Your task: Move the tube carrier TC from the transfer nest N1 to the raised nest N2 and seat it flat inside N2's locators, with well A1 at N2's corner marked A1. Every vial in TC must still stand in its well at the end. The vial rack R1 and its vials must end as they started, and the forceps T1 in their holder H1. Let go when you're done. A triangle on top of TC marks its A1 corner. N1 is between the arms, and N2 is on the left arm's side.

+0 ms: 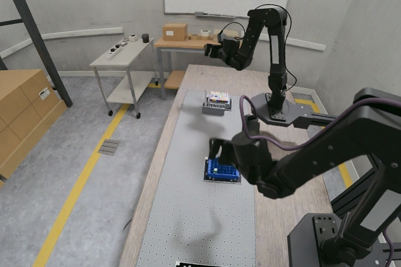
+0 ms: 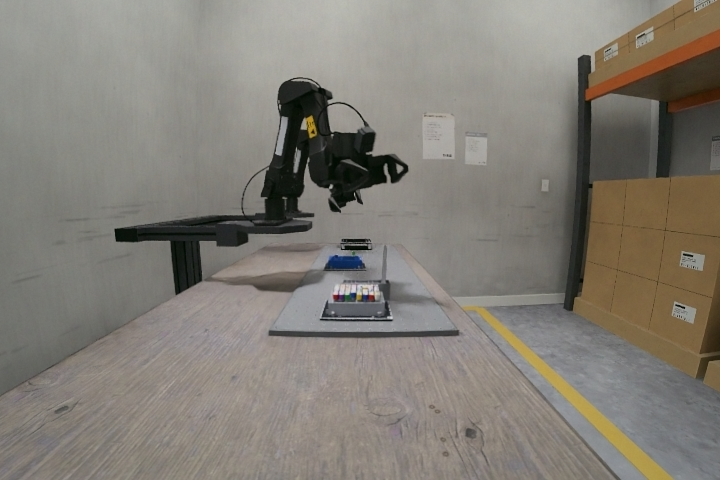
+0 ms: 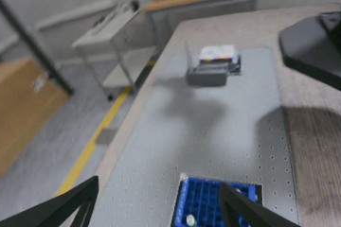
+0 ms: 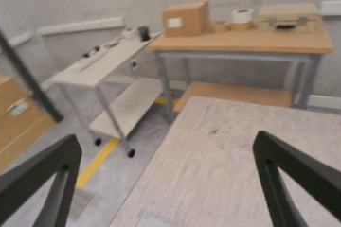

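The blue tube carrier TC point(image 1: 222, 171) sits on the black transfer nest N1 on the grey perforated plate, with two vials standing in it. My left gripper point(image 1: 216, 151) is open and empty, high above TC. In the left wrist view, TC point(image 3: 216, 208) lies between and below the spread fingers. The raised nest N2 point(image 1: 201, 265) shows as a black edge at the plate's near end. My right gripper point(image 1: 211, 50) is open and empty, high above the table's far end, and its wrist view point(image 4: 169, 189) shows bare table wood with the back table and white cart beyond.
The vial rack R1 point(image 1: 219, 97) with coloured vials stands at the plate's far end, with the grey holder H1 point(image 1: 213, 108) and upright forceps point(image 2: 383, 263) beside it. The right arm's base plate point(image 1: 277, 111) sits right of the rack.
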`<state>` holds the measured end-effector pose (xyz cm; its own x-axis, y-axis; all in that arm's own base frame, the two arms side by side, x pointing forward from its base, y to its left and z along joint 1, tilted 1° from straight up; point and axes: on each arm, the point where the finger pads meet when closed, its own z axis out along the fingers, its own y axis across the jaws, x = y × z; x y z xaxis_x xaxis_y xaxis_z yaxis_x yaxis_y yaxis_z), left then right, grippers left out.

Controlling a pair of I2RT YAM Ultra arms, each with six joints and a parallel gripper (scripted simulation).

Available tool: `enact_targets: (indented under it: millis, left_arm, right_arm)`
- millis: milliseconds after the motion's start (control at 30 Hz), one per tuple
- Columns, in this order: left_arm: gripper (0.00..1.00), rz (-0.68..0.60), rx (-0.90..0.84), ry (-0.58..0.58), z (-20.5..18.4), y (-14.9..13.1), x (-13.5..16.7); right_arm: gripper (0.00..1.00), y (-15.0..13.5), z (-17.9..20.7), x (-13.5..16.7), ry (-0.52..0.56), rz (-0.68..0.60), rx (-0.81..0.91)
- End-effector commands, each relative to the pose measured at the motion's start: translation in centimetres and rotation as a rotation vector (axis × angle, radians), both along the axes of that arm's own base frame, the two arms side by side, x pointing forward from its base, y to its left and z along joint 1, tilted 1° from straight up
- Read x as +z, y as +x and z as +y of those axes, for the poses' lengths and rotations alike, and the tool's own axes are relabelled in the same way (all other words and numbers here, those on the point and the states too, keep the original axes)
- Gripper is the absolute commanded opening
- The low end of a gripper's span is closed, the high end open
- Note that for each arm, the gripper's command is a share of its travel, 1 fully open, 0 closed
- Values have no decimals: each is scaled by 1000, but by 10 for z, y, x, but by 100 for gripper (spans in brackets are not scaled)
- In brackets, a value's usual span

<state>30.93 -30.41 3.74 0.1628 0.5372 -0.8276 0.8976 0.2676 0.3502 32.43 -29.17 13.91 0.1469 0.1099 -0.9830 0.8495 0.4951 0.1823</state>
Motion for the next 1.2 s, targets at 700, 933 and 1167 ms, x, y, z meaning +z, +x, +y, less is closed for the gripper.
enact_targets:
  millis: [700,933,1167]
  left_arm:
    - [100,578,1000,179,244,20,-94]
    - [100,696,1209,215,296,25,-114]
    - [100,766,1333,235,327,29,-126]
  right_arm:
    - [100,113,340,-34,-58,170,1009]
    - [100,74,473,-46,-106,216,1383]
    - [100,14,565,-56,-154,246,1679]
